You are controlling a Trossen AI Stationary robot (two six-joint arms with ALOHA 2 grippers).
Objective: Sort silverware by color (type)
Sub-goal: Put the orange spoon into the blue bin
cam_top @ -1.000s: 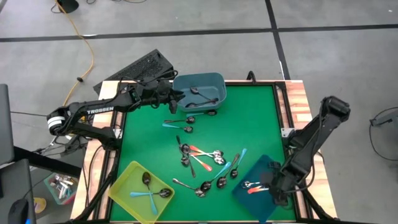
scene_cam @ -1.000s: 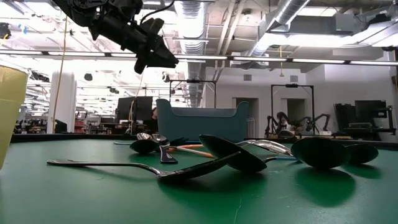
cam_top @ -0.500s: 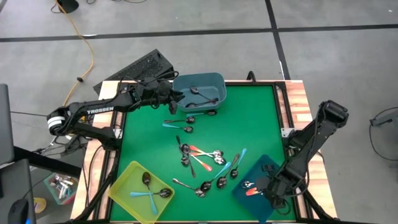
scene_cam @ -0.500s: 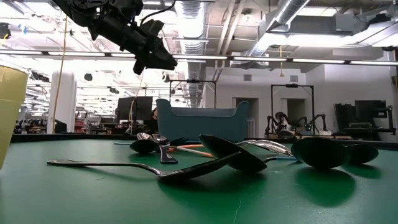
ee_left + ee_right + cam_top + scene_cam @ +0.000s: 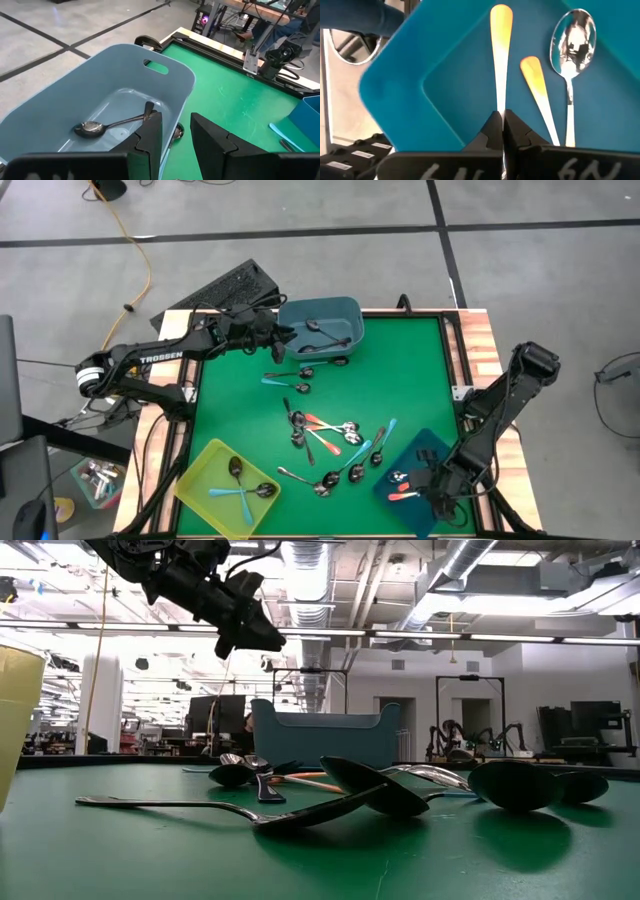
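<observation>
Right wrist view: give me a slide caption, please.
Right tool shut on an orange-handled spoon over the dark blue bin, beside two spoons already inside.

Green surface (image 5: 400,370) with wooden border. Grey-blue bin (image 5: 322,329) at the far edge; yellow bin (image 5: 215,485) at the near left corner; dark blue bin (image 5: 432,450) at the near right corner. Black case (image 5: 222,288) and orange cable (image 5: 135,250) on the floor beyond.

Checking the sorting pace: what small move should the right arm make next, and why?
Probably open the right tool: it is shut on an orange-handled spoon held over the dark blue bin, where another orange-handled spoon already lies.
</observation>
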